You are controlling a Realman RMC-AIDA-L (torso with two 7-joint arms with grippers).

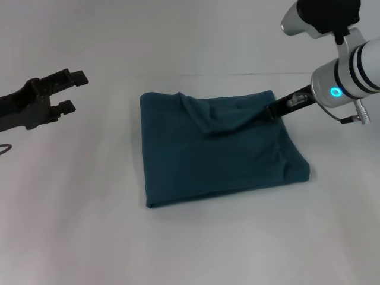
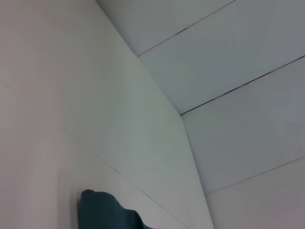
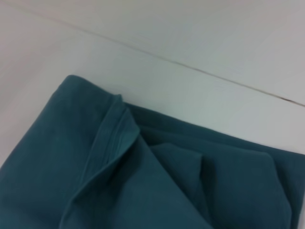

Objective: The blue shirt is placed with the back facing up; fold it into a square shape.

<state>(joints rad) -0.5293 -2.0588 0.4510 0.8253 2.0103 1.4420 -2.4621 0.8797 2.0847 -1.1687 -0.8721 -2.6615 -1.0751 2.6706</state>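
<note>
The blue shirt (image 1: 219, 148) lies folded, roughly square, mid-table (image 1: 71, 225). It looks soft and limp — best pinched at a hemmed corner. The right gripper (image 1: 274, 110) meets its far right corner; whether its fingers pinch cloth I cannot tell. The left gripper (image 1: 70, 91) hangs spread, well apart.

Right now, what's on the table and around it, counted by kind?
Blue shirt, folded on the white table: 1
Robot tools, left tool open off to the side, right tool at the shirt's far right edge: 2
Total: 3
</note>
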